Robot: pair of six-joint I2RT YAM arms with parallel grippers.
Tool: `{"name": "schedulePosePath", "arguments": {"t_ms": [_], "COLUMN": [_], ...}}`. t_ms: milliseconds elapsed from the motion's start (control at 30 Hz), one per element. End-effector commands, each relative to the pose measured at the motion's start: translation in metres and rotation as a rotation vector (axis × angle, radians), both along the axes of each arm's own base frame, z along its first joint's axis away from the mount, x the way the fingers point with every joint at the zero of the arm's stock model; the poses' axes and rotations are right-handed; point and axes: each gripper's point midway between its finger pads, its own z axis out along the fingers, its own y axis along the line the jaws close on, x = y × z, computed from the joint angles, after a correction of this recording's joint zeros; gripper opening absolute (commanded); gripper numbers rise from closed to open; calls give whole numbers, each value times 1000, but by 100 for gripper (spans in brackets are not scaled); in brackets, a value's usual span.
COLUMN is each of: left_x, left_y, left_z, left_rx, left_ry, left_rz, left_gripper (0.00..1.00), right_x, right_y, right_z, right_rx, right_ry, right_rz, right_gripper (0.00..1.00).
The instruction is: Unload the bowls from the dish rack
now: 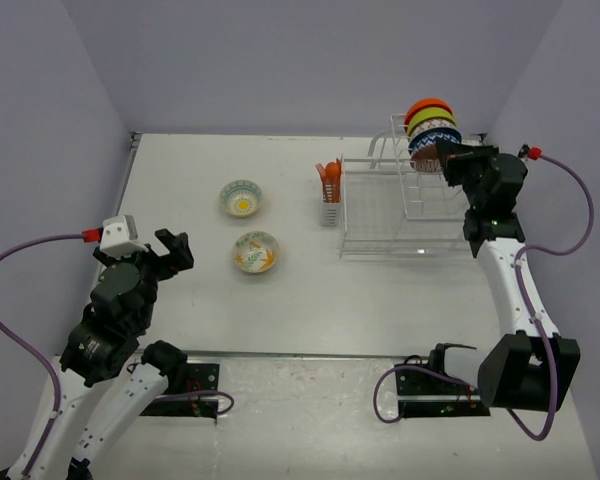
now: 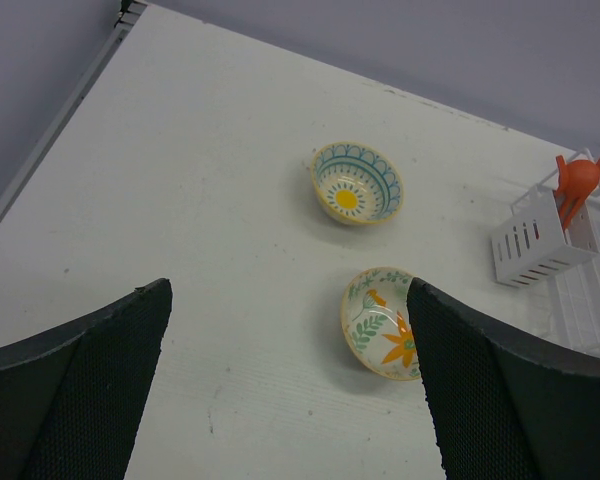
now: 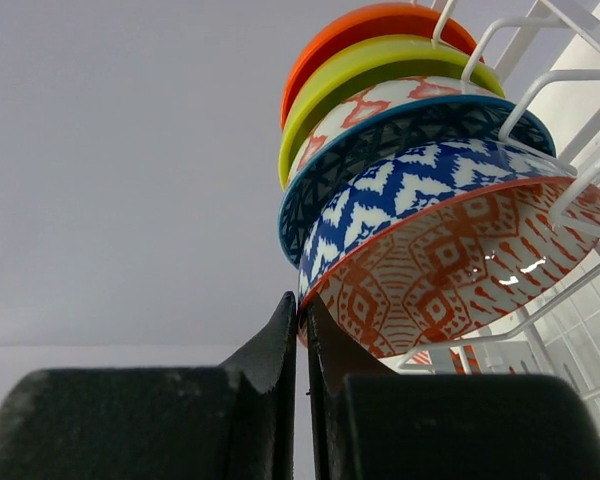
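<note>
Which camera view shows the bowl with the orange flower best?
The left wrist view: the orange-flower bowl is close and its inside pattern is clear. The top external view shows the bowl whole but small. The right wrist view does not show it.

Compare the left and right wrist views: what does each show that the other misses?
Left wrist only: the blue-patterned bowl and flower bowl on the table, the white utensil holder, the open left gripper. Right wrist only: stacked bowls standing in the dish rack, the shut right gripper at the red-patterned bowl rim. Both: that rack's white wire.
</note>
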Motion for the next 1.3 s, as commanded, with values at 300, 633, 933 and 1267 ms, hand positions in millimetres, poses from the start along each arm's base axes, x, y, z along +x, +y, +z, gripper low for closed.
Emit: {"name": "schedulePosePath", "arguments": {"t_ms": [300,633,933,1267], "left_x": [4,1,-2,-16], "left_y": [-3,2,8,32], "left_z": [4,8,10,18], "left_rx": [-15,-22,-30,-83], "left_ry": [-27,-43,-52,-92], "left_rz": [-4,16,48,163], "left_gripper": [100,100,100,100], "right_x": [-38,-66,-120,-178], "right_y": [-7,11,67,188], "right_z": [59,98,165,159], "right_rx": [122,156,-108,-630], "right_ry": [-284,-420,-585,-639], "right_rz": [-49,57,307,753], "right_gripper": [0,0,0,0]}}
